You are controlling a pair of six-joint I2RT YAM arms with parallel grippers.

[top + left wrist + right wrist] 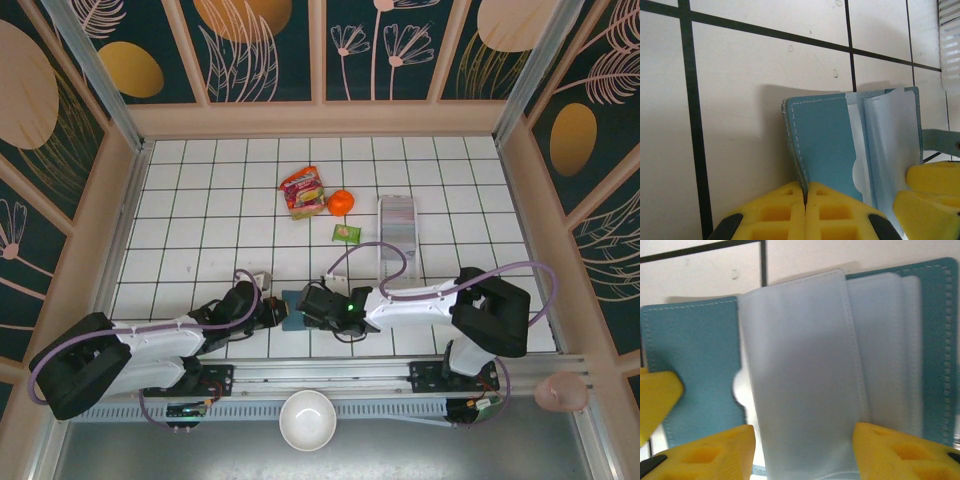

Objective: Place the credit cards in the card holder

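Observation:
The card holder lies open on the tiles near the front edge, teal outside and pale blue-grey inside. My left gripper is shut on the edge of its left cover, the yellow pads pinching the stitched rim. My right gripper hovers open right over the holder, its yellow fingers standing on either side of a clear plastic sleeve that stands up from the middle. I cannot make out any credit cards; something white shows in the notch of the left pocket.
Further back on the tiled floor lie a red snack packet, an orange, a small green packet and a long clear tray. A white bowl sits in front of the arm bases.

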